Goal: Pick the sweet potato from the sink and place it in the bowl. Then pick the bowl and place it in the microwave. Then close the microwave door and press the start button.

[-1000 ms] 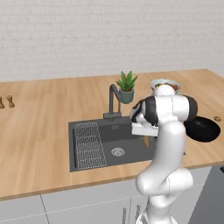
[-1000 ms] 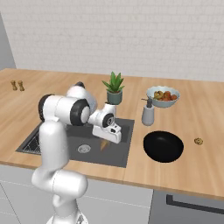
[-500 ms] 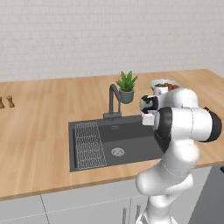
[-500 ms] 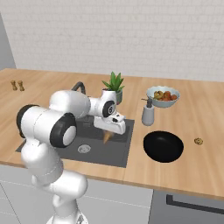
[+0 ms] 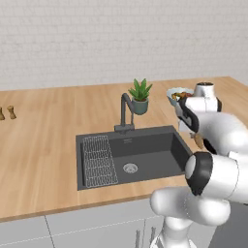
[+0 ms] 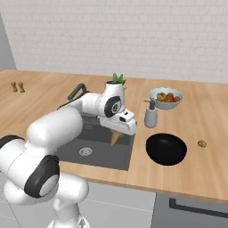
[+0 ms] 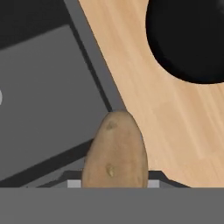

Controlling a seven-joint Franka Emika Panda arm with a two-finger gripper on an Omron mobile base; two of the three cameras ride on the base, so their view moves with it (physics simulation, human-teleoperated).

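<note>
Orange-brown sweet potato [image 7: 114, 153] (pincer-held) [image 6: 116, 137] above sink [image 6: 104, 153] edge.

One sweet potato [image 7: 114, 151] is seen. One sink [image 5: 145, 150] is counted, with one faucet [image 5: 125, 112], one wire rack [image 5: 99, 161] and one round drain [image 5: 130, 168]. Two bowls are counted: one black bowl [image 6: 166, 149] and one pale bowl of food [image 6: 165, 98]. One potted plant [image 5: 140, 96], one soap bottle [image 6: 151, 116], one small cookie [image 6: 202, 144] and two little shakers [image 5: 7, 113] are seen on the table [image 5: 43, 135].

White brick wall [image 5: 97, 38], wooden counter [image 5: 43, 140]
</note>
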